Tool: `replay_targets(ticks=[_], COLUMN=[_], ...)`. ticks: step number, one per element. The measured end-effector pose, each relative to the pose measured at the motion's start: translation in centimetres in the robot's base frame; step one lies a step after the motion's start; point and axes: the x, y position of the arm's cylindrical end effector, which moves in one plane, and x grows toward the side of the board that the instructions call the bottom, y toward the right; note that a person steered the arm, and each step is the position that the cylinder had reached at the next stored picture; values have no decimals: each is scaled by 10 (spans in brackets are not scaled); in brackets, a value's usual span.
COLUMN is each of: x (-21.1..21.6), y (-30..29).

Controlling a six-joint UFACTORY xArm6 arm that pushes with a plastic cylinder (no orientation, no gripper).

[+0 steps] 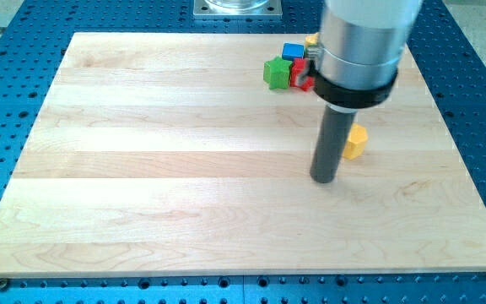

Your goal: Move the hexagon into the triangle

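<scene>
My tip (pixel 323 179) rests on the wooden board (pixel 184 169), right of centre. A yellow block (pixel 357 141), the hexagon, partly behind the rod, lies just to the tip's upper right, close to the rod. Near the view's top is a cluster: a green block (pixel 276 73), a blue cube (pixel 292 51), a red block (pixel 301 74) partly hidden by the arm, and a sliver of another yellow block (pixel 310 40) behind the arm. I cannot tell which block is the triangle.
The board lies on a blue perforated table (pixel 7 51). A metal arm base (pixel 237 8) stands at the view's top edge. The wide silver and black arm body (pixel 357 51) hides part of the cluster.
</scene>
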Motion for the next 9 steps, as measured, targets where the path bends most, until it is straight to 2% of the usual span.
replay_targets(ticks=[1, 2, 3, 4, 5, 6, 7, 8, 9], x=[-86, -96, -56, -1, -87, -137, -161, -214, -200], y=[9, 24, -14, 20, 57, 83, 82, 93, 132])
